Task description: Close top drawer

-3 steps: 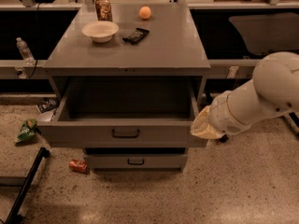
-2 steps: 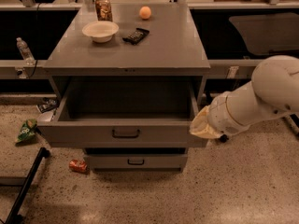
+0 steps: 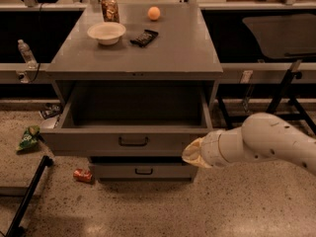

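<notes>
The top drawer is a wide grey metal drawer, pulled far out of the cabinet, and its inside looks empty. Its dark bar handle sits at the centre of the front panel. My gripper is at the end of the white arm, which reaches in from the right. It is at the right end of the drawer's front panel, near its lower corner, touching or very close to it.
A shorter lower drawer is shut below. On the cabinet top are a white bowl, a dark packet, an orange fruit and a snack jar. A green bag, a red can and a dark stand leg are on the floor at left.
My gripper has dropped a little and shifted left along the right end of the drawer front. The drawer is still open about as far as before.
</notes>
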Motion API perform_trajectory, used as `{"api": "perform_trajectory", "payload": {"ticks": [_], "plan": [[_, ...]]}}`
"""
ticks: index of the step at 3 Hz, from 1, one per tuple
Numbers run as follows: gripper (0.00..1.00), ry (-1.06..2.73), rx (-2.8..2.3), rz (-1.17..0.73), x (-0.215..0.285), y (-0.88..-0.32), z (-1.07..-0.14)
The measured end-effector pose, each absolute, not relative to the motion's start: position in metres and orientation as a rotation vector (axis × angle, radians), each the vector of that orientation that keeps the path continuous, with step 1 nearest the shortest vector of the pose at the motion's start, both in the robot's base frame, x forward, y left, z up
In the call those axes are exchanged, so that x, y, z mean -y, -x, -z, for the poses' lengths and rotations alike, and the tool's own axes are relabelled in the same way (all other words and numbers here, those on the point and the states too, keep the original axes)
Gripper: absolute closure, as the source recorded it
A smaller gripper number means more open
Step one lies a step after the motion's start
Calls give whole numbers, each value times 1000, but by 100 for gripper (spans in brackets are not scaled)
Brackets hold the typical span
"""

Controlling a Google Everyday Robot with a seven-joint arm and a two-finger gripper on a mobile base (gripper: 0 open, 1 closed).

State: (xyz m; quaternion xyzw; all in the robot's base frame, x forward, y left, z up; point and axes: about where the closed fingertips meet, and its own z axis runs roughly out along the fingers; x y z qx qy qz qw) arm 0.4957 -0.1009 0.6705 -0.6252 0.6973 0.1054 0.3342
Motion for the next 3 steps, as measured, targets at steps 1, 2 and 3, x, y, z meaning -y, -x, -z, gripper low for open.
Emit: {"api": "perform_trajectory", "payload": {"ticks": [1, 2, 3], "plan": [[100, 1594, -1725, -215, 84, -516, -643], [100, 1550, -1644, -130, 73, -548, -626], [100, 1528, -1581, -68, 69, -574, -621]]}}
